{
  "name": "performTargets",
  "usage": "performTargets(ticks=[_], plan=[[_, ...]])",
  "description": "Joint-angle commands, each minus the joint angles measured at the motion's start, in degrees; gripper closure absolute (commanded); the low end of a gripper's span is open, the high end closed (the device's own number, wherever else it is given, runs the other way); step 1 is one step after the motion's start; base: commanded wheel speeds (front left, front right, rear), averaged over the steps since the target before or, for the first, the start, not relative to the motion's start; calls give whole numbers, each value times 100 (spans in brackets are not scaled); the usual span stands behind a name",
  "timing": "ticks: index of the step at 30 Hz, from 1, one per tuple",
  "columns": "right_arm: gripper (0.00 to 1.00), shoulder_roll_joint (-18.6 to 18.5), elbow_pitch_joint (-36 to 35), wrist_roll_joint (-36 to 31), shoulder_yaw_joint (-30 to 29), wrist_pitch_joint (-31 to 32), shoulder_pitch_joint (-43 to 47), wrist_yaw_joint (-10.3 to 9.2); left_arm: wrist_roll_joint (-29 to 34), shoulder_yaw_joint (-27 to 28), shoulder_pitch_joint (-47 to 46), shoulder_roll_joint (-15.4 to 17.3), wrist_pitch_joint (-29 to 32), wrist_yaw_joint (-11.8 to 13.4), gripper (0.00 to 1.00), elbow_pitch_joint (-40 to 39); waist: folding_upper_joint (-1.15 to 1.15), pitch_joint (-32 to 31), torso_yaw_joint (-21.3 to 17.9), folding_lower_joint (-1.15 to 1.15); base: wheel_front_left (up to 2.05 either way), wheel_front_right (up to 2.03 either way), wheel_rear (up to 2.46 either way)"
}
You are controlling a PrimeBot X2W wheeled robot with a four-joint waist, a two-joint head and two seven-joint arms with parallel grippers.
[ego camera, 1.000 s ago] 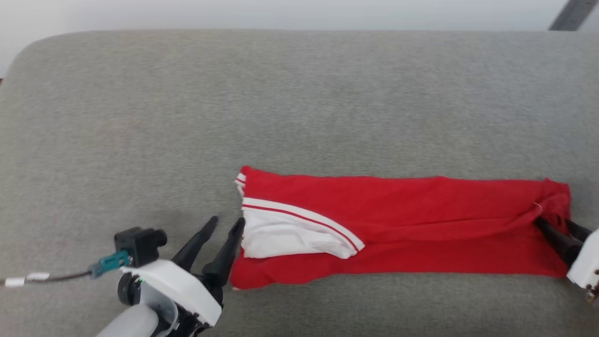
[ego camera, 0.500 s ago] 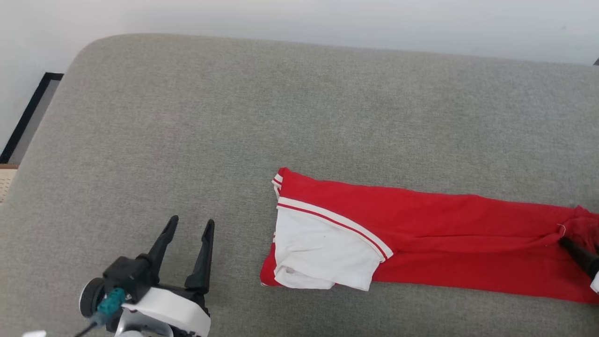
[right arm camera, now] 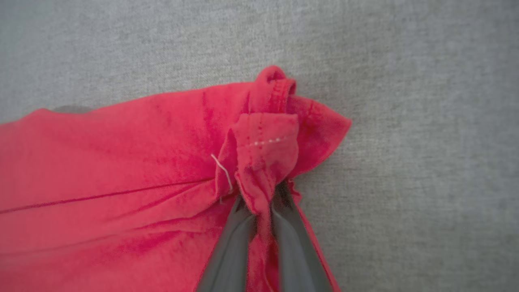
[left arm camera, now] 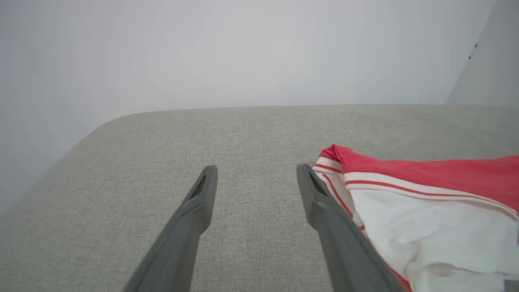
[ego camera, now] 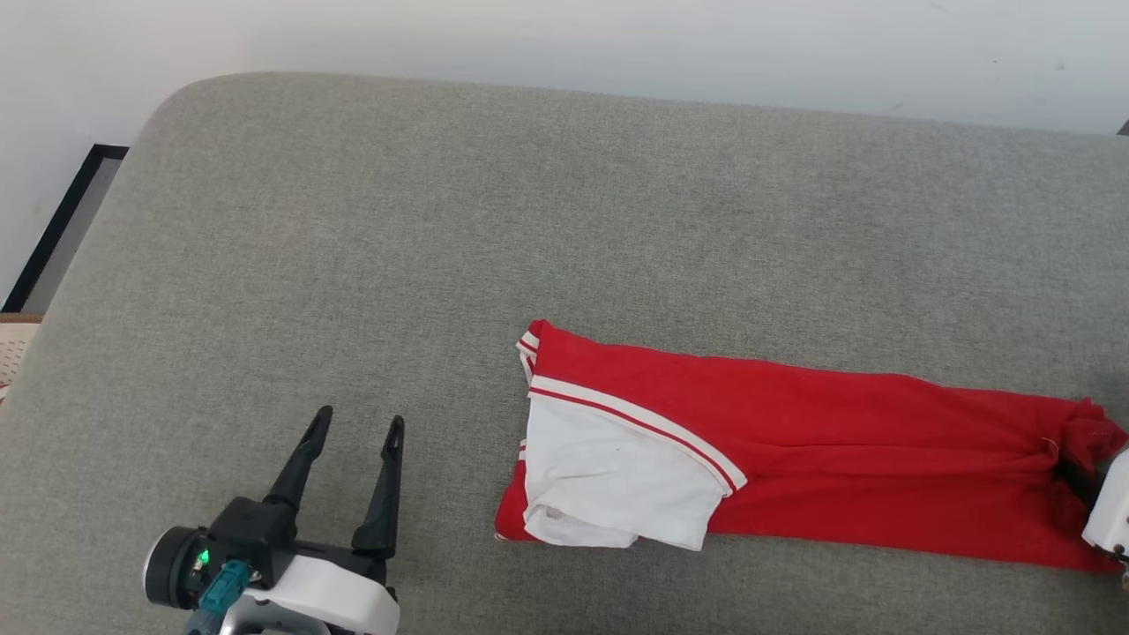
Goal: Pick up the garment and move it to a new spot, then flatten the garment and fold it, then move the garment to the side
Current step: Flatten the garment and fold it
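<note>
The red garment (ego camera: 794, 450) lies stretched in a long band across the grey cushion (ego camera: 441, 220), its white panel with red-and-white striped edging (ego camera: 617, 476) at the left end. My right gripper (ego camera: 1072, 469) is shut on the bunched right end of the garment (right arm camera: 263, 162), the cloth pinched between both fingers. My left gripper (ego camera: 355, 425) stands open at the lower left, apart from the cloth, with bare cushion between its fingers (left arm camera: 202, 198). In the left wrist view the garment's white end (left arm camera: 425, 219) lies just right of the right finger. No number print is visible.
A pale wall (ego camera: 564, 35) runs behind the cushion. The cushion's rounded left corner (ego camera: 168, 106) drops to a dark-framed strip of floor (ego camera: 62, 220). Wide bare cushion spreads behind and left of the garment.
The head camera has swung left and the whole picture shifted. My left gripper, which was at the garment's left edge, now stands apart from it. The right gripper has closed on the garment's right end.
</note>
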Motion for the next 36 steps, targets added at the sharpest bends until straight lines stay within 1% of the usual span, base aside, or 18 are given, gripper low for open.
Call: performTargets(ticks=[1,7,11,14,17,20,24,26,28,30,36], plan=[[100,213,136,-54,117,56,141,-2,91,58,70,-28,-27,-41,0,8,-1,-2,-24,0,0,0,0],[100,75,14,-66,-85,-167,-32,-5,161,180,78,-56,-28,-69,0,-27,-1,18,-166,0,0,0,0],[100,-183,-162,-54,-352,-385,-50,-17,48,237,78,-79,-29,-81,0,-68,-1,57,-357,0,0,0,0],[100,-417,-213,-50,-634,-477,38,-13,31,158,56,-34,-28,-87,0,-168,-1,119,-472,0,0,0,0],[100,-764,-112,-128,-1015,-550,95,-5,-1,120,-9,32,-28,-83,0,-281,-1,206,-575,0,0,0,0],[100,-1094,177,-217,-1476,-634,59,-5,-108,80,-34,74,-28,-84,0,-365,-1,279,-658,0,0,0,0],[100,-1311,546,-376,-1917,-783,3,-2,-153,105,-39,145,-28,-76,0,-453,-1,299,-693,0,0,0,0],[100,-1272,568,-374,-2008,-823,-15,-2,-180,142,-20,137,-28,-78,0,-464,-1,287,-702,0,0,0,0],[100,-1204,431,-406,-1950,-800,30,-2,-175,193,-1,123,-28,-77,0,-520,-1,262,-711,0,0,0,0],[100,-1115,188,-428,-1771,-737,107,-2,-245,206,52,101,-28,-77,0,-541,-1,222,-722,0,0,0,0],[100,-822,-1109,-398,-924,-299,286,-2,-302,237,193,109,-28,-77,0,-499,-1,53,-723,0,0,0,0]])
